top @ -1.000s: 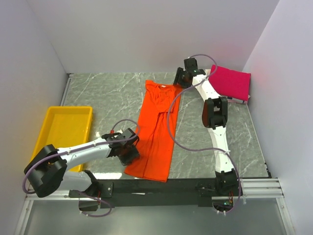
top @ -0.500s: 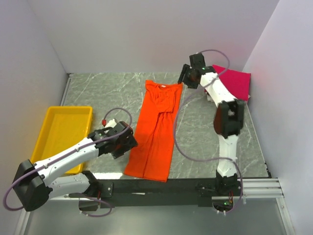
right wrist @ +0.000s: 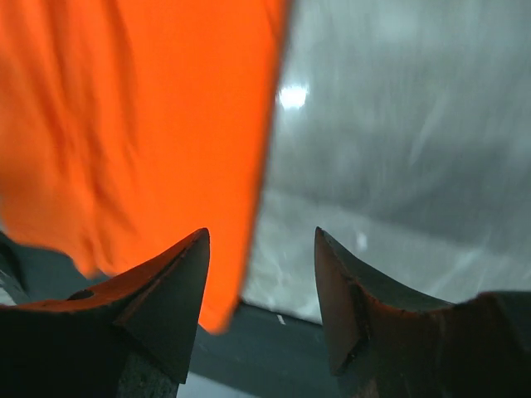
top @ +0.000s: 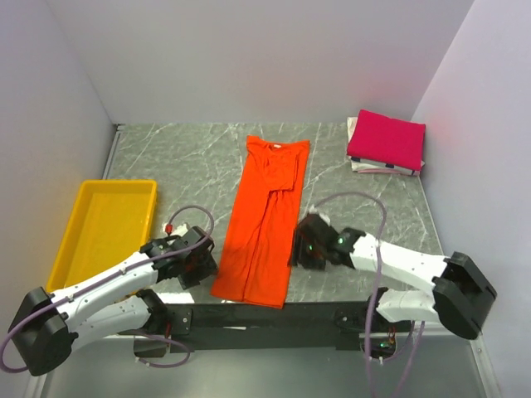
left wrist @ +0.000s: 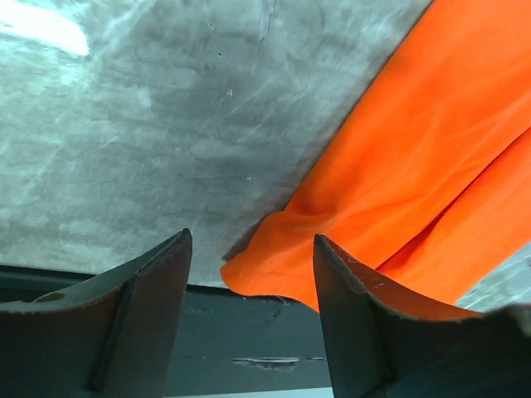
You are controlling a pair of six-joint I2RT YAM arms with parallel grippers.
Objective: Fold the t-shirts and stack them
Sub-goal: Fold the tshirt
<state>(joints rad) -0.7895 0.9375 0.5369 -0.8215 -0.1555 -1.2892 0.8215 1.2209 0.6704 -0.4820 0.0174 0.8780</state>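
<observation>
The orange t-shirt (top: 264,220) lies flat as a long narrow strip, collar toward the back wall and hem at the table's front edge. In the left wrist view its near left hem corner (left wrist: 274,269) sits just ahead of the left gripper (left wrist: 251,237), which is open and empty. In the top view the left gripper (top: 207,265) is just left of that corner. On the shirt's other side the right gripper (top: 297,249) hovers open, with the orange t-shirt's (right wrist: 141,124) right edge between its fingers (right wrist: 174,290), untouched. Folded, the magenta t-shirt (top: 387,139) rests at the back right corner.
A yellow tray (top: 83,215) sits at the left side of the table. White cloth or paper (top: 365,166) pokes out under the magenta shirt. The dark front rail (top: 274,315) runs right below the orange hem. Walls close in on three sides.
The right arm swung from the shirt's collar at the back down to the near right edge. The left gripper drew back left off the hem corner and stands open.
</observation>
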